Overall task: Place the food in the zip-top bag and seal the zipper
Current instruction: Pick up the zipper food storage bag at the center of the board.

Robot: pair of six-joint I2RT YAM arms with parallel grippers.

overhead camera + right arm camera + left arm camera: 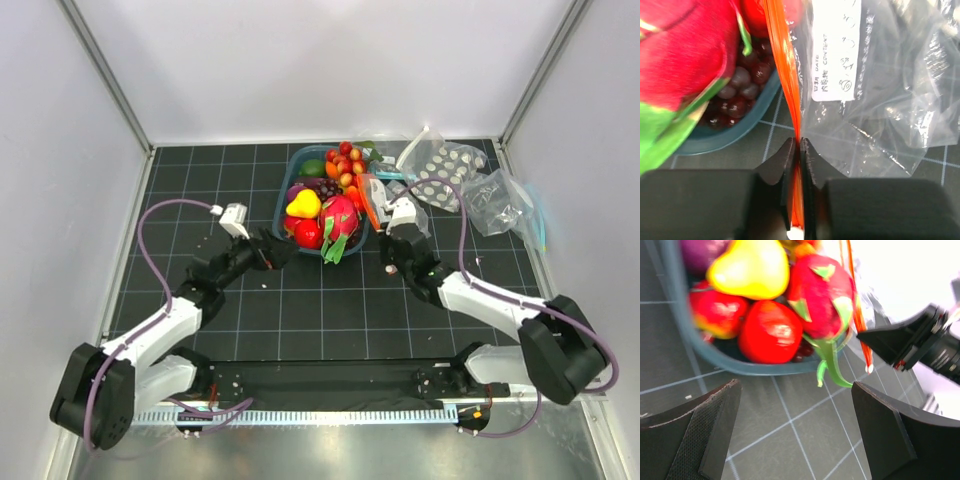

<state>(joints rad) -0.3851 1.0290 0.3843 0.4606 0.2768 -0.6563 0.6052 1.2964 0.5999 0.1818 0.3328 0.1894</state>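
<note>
The food lies heaped in a teal basket (283, 197): a yellow pear (750, 267), a red apple (770, 332), a pink dragon fruit (820, 290) with green leaves, and dark grapes (745, 80). The zip-top bag (880, 100), clear with a white label (837, 50), lies just right of the basket. Its orange-red zipper (785, 65) runs along the basket's right side. My right gripper (800, 145) is shut on the near end of that zipper (371, 206). My left gripper (795, 432) stands open over the mat just in front of the basket, with nothing between its fingers.
A clear pouch of white round discs (440, 170) lies at the back right. Another clear pouch with a teal-blue strip (505, 205) sits near the right wall. Small red and orange fruits (345, 160) fill the basket's far end. White walls close in three sides.
</note>
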